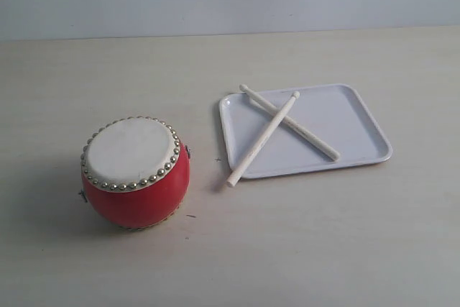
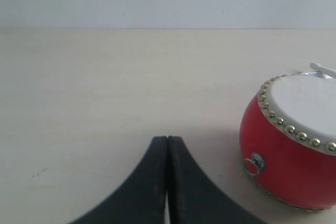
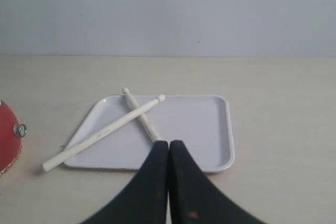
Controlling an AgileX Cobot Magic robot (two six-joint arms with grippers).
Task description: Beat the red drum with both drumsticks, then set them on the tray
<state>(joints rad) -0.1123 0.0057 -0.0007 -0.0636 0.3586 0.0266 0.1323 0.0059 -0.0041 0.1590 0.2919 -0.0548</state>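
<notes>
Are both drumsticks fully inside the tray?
Partly out. One drumstick crosses the other drumstick on the tray, and its butt overhangs the rim.

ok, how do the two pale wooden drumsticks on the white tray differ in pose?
The upper pale wooden drumstick lies across the lower pale wooden drumstick. The upper one's butt end juts past the rim of the flat white plastic tray, over the table; the lower one stays over the tray, tip at its rim. Both look identical: slim, cream, round-tipped.
</notes>
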